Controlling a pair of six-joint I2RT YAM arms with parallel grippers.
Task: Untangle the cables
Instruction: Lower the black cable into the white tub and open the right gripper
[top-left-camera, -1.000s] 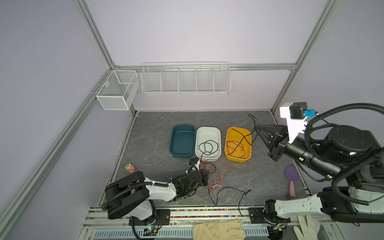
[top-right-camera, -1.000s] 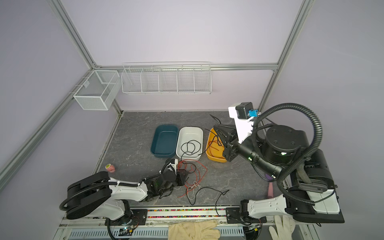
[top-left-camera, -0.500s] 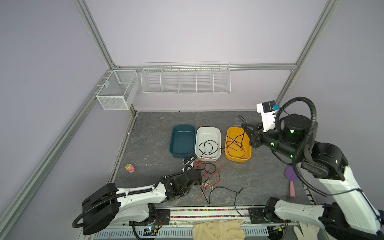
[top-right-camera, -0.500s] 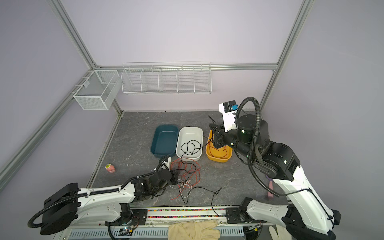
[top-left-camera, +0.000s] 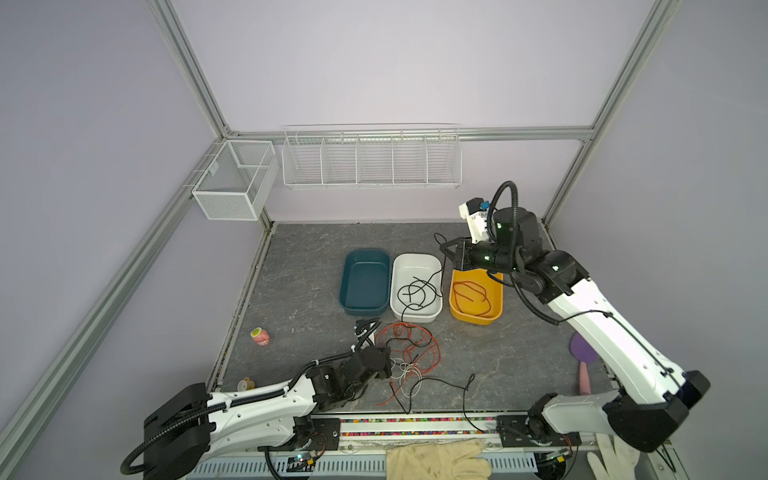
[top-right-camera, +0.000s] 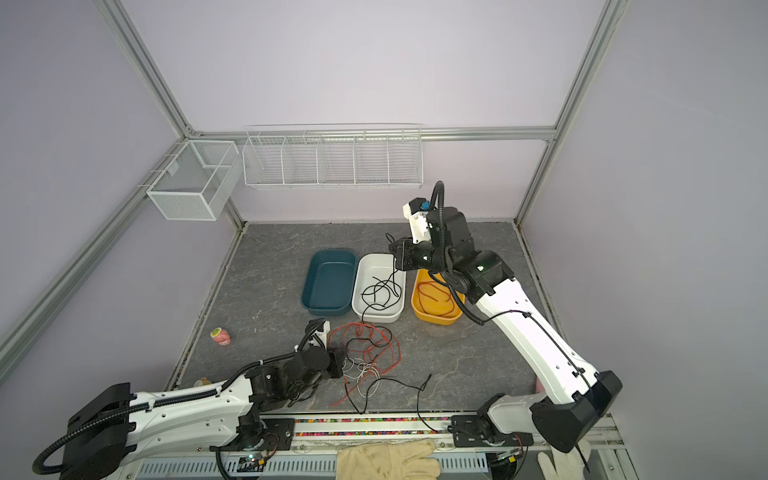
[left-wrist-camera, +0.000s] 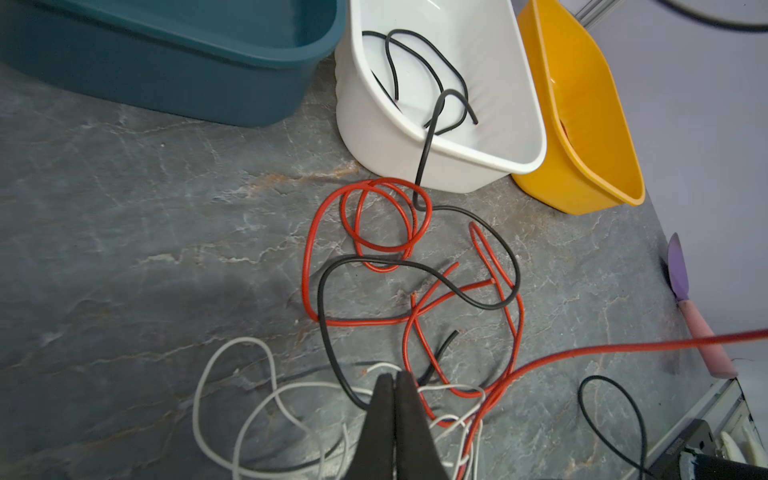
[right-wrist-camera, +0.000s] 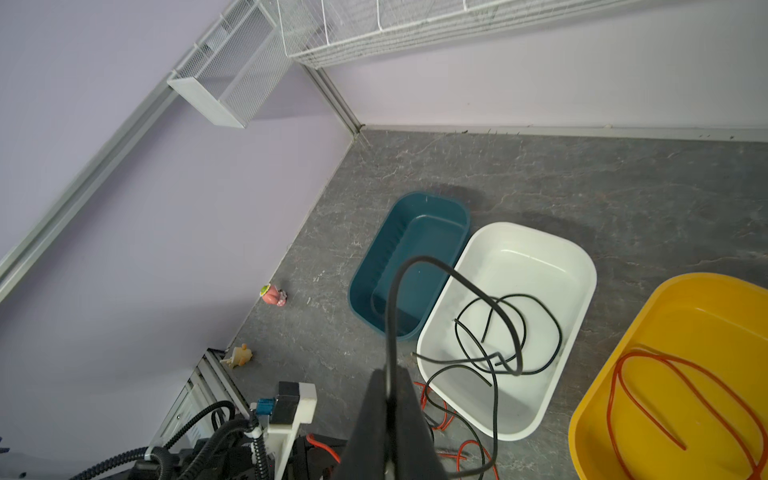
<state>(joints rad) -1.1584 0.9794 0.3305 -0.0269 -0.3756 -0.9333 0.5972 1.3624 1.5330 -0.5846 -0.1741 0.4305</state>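
A thin black cable (right-wrist-camera: 388, 324) is being pinched between the pressed-together fingers of the right gripper (right-wrist-camera: 390, 376), which is being held high beside the far end of the white oval plastic bin (left-wrist-camera: 382, 137). From the grip, the strand is being let down into that bin. It appears to be led out over the near rim into the cables (left-wrist-camera: 415, 309), a loose knot of red, black and white wires spread on the grey marbled tabletop (left-wrist-camera: 145, 208) just in front of the bins.

The step in hand is judged to be the drawing of this black strand free. It is best pulled slowly, up and away from the knot, while the red coil by the bin's rim is being watched: a snag there would drag the red loops along.

The left gripper (left-wrist-camera: 395, 380) is being kept low at the near edge of the knot, its arm stretched flat along the table. Its claw is pressed together over white strands, but whether one is nipped cannot be told. The right arm is being raised steeply from the front edge, with its wrist bent level above the yellow plastic bin (top-left-camera: 476, 318).
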